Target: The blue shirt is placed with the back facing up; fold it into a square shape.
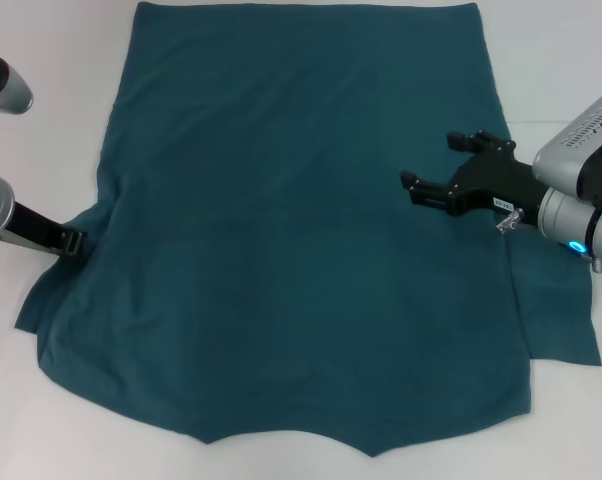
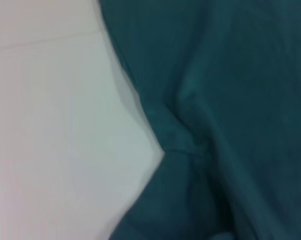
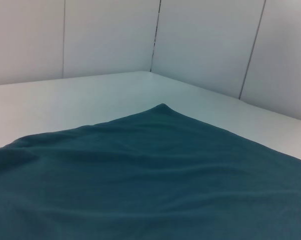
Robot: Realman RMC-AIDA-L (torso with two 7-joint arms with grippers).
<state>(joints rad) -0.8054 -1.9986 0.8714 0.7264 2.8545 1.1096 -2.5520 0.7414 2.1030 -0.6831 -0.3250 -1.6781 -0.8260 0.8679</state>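
Blue shirt (image 1: 311,230) lies flat mid-frame on the table (image 1: 61,420), no fold made. Right tool (image 1: 443,167) hovers spread, empty; left tool (image 1: 73,244) at the sleeve edge, grip unclear.

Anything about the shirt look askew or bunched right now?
Yes. The blue shirt is puckered where the left gripper meets its edge by the sleeve. The right gripper hangs open above the opposite side, holding nothing.

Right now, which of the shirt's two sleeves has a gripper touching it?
The sleeve on the robot's left: the left gripper meets the shirt at its armpit crease. The right gripper hovers open above the body, away from the right sleeve.
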